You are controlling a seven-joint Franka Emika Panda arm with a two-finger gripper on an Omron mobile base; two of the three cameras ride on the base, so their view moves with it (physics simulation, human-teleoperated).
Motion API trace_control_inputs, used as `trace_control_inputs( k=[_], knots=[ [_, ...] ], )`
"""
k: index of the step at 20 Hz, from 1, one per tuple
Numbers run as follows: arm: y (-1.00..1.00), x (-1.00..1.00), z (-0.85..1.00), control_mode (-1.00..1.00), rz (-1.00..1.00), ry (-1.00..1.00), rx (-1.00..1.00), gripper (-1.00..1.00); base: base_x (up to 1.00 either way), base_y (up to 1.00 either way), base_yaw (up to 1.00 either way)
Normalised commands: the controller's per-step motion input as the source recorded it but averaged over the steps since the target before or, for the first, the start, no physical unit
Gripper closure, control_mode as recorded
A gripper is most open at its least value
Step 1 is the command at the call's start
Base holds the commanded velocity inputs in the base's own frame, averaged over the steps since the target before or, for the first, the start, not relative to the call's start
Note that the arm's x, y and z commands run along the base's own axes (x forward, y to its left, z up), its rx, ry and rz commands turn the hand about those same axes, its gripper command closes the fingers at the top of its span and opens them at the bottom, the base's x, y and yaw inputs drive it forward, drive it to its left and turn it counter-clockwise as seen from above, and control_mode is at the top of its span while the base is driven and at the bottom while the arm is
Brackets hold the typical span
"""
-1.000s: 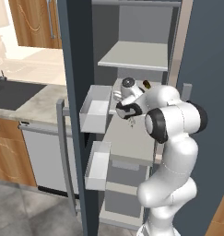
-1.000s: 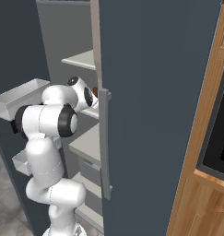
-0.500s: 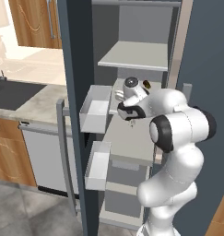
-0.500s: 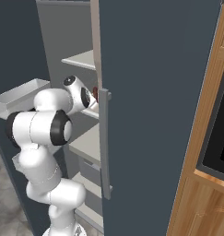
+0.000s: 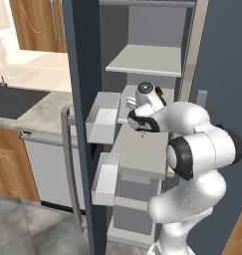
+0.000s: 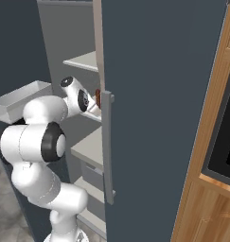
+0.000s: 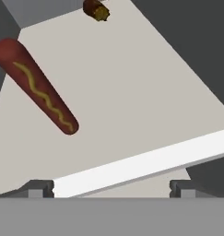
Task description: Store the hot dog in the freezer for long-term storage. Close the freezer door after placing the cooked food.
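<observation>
Reddish-brown hot dog [image 7: 37,85] is already parked on the freezer shelf [image 7: 132,92], well apart from a stubby brown lump [image 7: 96,9] farther back. Tool [image 7: 112,186] is spread wide, nothing pinched, pulled back since. Freezer door [image 5: 80,124] is left to be shut.

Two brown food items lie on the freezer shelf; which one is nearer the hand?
The hot dog, the long reddish-brown rod with a yellow squiggle, lies nearer the open hand. The stubby dark-brown lump sits farther back on the shelf.
</observation>
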Motion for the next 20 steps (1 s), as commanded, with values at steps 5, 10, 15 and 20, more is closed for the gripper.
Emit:
trace_control_inputs(
  k=[5, 10, 15, 20],
  knots=[
    [0.01, -0.54, 0.15, -1.0, 0.0, 0.0, 0.0, -1.0, 0.0, 0.0, 0.0],
    [0.06, -0.68, 0.25, -1.0, 0.0, 0.0, 0.02, -1.0, 0.0, 0.0, 0.0],
    [0.06, -0.76, 0.34, -1.0, 0.0, 0.0, 0.01, -1.0, 0.0, 0.0, 0.0],
    [0.0, -0.61, 0.3, -1.0, 0.02, 0.04, 0.0, -1.0, 0.0, 0.0, 0.0]
  ],
)
